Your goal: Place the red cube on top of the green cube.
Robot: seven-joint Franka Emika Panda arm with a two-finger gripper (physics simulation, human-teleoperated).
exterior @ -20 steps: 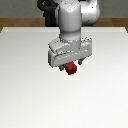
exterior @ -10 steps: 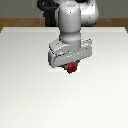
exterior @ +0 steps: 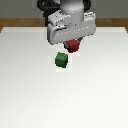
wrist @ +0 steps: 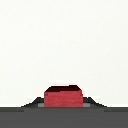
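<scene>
gripper (exterior: 73,46) clamped on the red cube (exterior: 73,46) has lifted it — green cube (exterior: 61,60) now uncovered at 7 o'clock, so carry's underway.

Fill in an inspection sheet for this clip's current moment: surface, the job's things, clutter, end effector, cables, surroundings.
Surface: white table, plain and flat.
Job's things: red cube held off the table under the arm; green cube sits on the table, apart from the red one, nothing on top of it yet.
Clutter: nothing seen.
End effector: end effector shut on the red cube; the wrist view shows the cube between dark fingers.
Cables: nothing seen.
Surroundings: brown floor beyond the table's far edge; robot arm above the cubes.
</scene>
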